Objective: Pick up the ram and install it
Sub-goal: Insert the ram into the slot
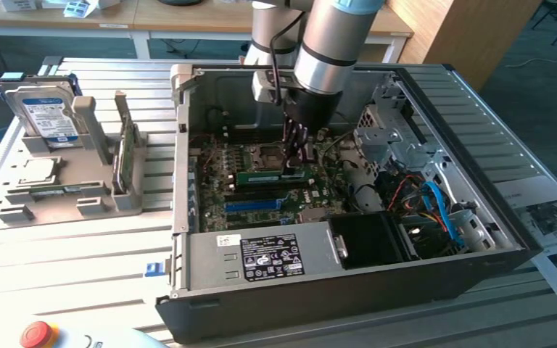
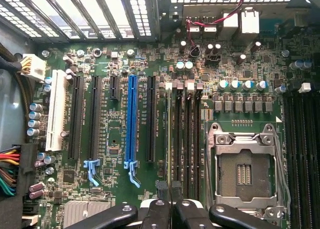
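My gripper (image 1: pixel 300 155) reaches down into the open computer case (image 1: pixel 336 293), over the motherboard (image 1: pixel 249 206). The ram (image 1: pixel 273 175), a narrow green stick, lies along a memory slot right under the fingertips. In the wrist view the gripper (image 2: pixel 170 190) is shut on the ram (image 2: pixel 169 139). From there the ram is seen edge-on as a thin pale line running along the slot beside the CPU socket (image 2: pixel 245 171). Whether the stick is fully seated I cannot tell.
A grey fixture (image 1: pixel 66 199) at the exterior view's left holds a hard drive with a blue label (image 1: pixel 48 112), an upright green card (image 1: pixel 122 148) and a CPU chip (image 1: pixel 32 171). Drive cages and cables (image 1: pixel 434 203) fill the case's right side. A red button (image 1: pixel 37 333) sits at the front.
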Robot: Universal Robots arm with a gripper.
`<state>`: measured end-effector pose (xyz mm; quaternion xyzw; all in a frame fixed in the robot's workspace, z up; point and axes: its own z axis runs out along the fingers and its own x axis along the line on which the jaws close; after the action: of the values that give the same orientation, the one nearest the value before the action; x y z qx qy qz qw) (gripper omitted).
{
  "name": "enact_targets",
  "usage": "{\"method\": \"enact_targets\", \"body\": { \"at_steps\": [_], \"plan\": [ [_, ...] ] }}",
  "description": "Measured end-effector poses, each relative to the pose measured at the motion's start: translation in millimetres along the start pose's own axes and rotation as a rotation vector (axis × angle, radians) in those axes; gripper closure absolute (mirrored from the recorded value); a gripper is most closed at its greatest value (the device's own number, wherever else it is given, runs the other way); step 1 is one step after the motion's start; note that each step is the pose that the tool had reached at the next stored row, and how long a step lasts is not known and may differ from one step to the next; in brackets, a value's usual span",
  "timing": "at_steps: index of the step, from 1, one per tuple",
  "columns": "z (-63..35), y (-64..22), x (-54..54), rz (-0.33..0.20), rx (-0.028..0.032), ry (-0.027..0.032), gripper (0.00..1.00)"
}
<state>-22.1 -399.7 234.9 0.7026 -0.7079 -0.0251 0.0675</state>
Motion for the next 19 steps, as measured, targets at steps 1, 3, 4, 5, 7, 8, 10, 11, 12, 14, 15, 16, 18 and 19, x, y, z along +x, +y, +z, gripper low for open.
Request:
{"method": "enact_targets", "body": {
  "at_steps": [1, 3, 4, 5, 7, 8, 10, 11, 12, 14, 15, 16, 18, 19],
  "plan": [
    [0.0, 0.1, 0.0, 0.0, 0.0003, 0.0, 0.89],
    [0.3, 0.4, -0.1, 0.001, 0.0027, -0.0001, 0.89],
    [0.4, 0.5, -0.2, 0.001, 0.0044, 0.0, 0.89],
    [0.6, 0.5, -0.2, 0.001, 0.0062, 0.0, 0.89],
    [1.0, 0.7, -0.4, 0.001, 0.0099, -0.0002, 0.89],
    [1.1, 0.8, -0.5, 0.001, 0.0114, -0.0002, 0.89],
    [1.1, 0.7, -0.5, 0.001, 0.0116, -0.0002, 0.89],
    [1.1, 0.8, -0.5, 0.001, 0.0116, -0.0002, 0.89],
    [1.1, 0.8, -0.5, 0.001, 0.0116, -0.0002, 0.89],
    [1.2, 1.5, -0.5, 0.001, 0.012, -0.0003, 0.89],
    [1.3, 2.2, -0.5, 0.001, 0.0123, -0.0003, 0.89],
    [1.4, 3.0, -0.6, 0.001, 0.0127, -0.0003, 0.89],
    [1.5, 3.4, -0.5, 0.001, 0.0129, -0.0003, 0.89],
    [1.5, 3.4, -0.5, 0.001, 0.0129, -0.0003, 0.89]
  ]
}}
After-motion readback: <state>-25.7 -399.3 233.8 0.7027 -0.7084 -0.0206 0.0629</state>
